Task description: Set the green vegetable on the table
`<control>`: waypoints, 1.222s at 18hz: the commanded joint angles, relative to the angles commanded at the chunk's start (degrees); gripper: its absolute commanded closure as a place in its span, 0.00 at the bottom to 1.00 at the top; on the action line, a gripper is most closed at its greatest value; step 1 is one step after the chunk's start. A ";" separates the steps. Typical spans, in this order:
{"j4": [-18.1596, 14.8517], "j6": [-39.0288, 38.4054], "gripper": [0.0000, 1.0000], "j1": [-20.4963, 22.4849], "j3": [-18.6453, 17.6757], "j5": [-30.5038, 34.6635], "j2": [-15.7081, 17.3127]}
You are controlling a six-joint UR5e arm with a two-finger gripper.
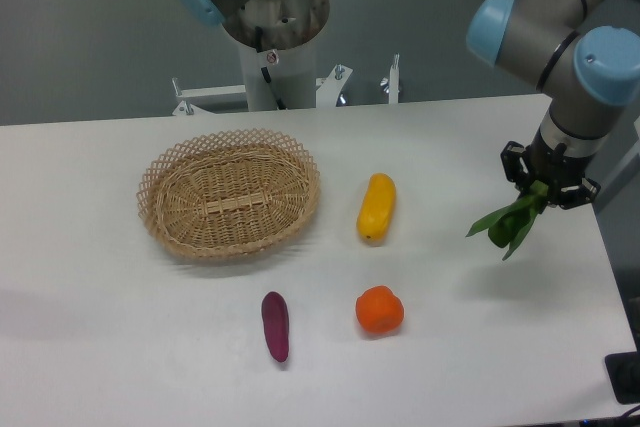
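The green vegetable (508, 224) hangs above the right part of the white table (100, 347), its dark leaves pointing down and to the left. My gripper (541, 190) is shut on its stem end, which is hidden between the black fingers. The leaves dangle clear of the tabletop, to the right of the yellow vegetable.
An empty wicker basket (229, 194) sits at the middle left. A yellow oblong vegetable (377, 207) lies right of it, an orange round one (379, 310) in front of that, and a purple one (275, 326) further left. The table's right edge is close to the gripper.
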 joint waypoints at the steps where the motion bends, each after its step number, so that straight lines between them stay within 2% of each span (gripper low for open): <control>1: 0.00 0.00 0.88 0.00 -0.17 0.00 0.00; 9: 0.26 -0.26 0.87 -0.17 -0.17 0.17 0.00; 11: 0.53 -0.88 0.87 -1.66 -0.79 0.87 0.09; 18: 0.35 -8.69 0.87 -4.30 -1.14 1.14 0.53; 20: 1.49 -10.80 0.87 -5.53 -1.67 0.97 0.44; 22: 4.99 -12.04 0.87 -7.03 -3.85 0.97 0.27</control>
